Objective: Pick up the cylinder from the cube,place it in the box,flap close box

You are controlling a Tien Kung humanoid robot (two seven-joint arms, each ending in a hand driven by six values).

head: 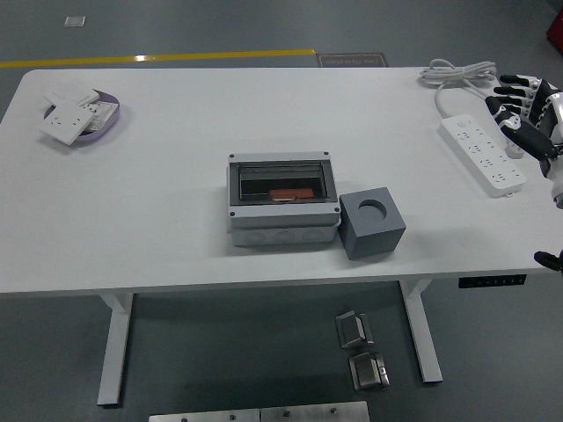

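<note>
Right hand (528, 110) fingers spread, holding nothing, over power strip (482, 154) at table (176, 193) edge, box (283, 200) and cube (371, 224) well apart to its left

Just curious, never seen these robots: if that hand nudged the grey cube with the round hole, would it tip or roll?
The grey cube probably slides rather than rolls: flat faces, resting squarely on the table. It looks solid, so likely stiff and hard to tip.

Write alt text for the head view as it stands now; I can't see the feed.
A grey box with a see-through flap, something orange inside it, sits mid-table beside a grey cube whose round top socket is empty. The robot's right hand hovers with fingers spread at the right edge, over a white power strip. A purple tray of white socket plates sits far left.
</note>
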